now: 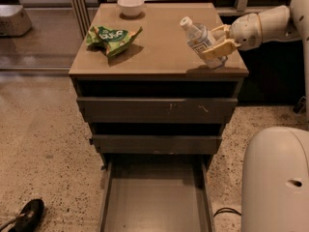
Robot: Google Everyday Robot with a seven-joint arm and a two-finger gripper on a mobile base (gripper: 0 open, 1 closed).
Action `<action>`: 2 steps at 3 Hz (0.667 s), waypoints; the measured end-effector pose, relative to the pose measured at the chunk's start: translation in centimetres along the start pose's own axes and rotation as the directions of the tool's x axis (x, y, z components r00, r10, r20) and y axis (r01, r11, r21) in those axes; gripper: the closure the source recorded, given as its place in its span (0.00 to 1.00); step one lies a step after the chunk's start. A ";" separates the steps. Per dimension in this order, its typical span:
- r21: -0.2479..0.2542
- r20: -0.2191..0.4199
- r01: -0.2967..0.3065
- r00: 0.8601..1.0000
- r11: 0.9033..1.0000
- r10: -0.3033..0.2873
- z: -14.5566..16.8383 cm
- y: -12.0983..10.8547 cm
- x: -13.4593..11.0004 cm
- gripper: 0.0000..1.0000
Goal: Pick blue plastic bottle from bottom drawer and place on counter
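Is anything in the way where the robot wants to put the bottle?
Nothing visible. The hand grips the blue plastic bottle, tilted, above the right edge of the counter; the green snack bag and white bowl sit away on the left.

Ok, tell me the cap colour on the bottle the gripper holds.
White, on the blue plastic bottle; the gripper grips it over the counter, right side. Camera view.

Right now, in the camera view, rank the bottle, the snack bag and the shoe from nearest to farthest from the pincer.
1. Bottle, held in the pincer at the counter, right edge.
2. Snack bag, counter's left side.
3. Shoe, on the floor, lower left.
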State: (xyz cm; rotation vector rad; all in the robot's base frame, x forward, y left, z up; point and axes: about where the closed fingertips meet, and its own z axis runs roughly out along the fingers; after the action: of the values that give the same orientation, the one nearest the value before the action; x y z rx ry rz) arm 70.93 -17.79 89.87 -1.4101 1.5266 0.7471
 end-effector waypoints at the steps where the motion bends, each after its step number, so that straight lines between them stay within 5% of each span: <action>1: 0.012 0.022 -0.004 1.000 1.000 0.004 1.9 -1.7 -0.3 1.00; 2: 0.012 0.023 -0.004 1.000 1.000 0.004 1.9 -1.7 -0.3 1.00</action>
State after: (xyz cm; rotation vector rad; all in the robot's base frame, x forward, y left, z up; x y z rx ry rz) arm 72.99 -16.26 89.56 -1.3854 1.5149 0.7527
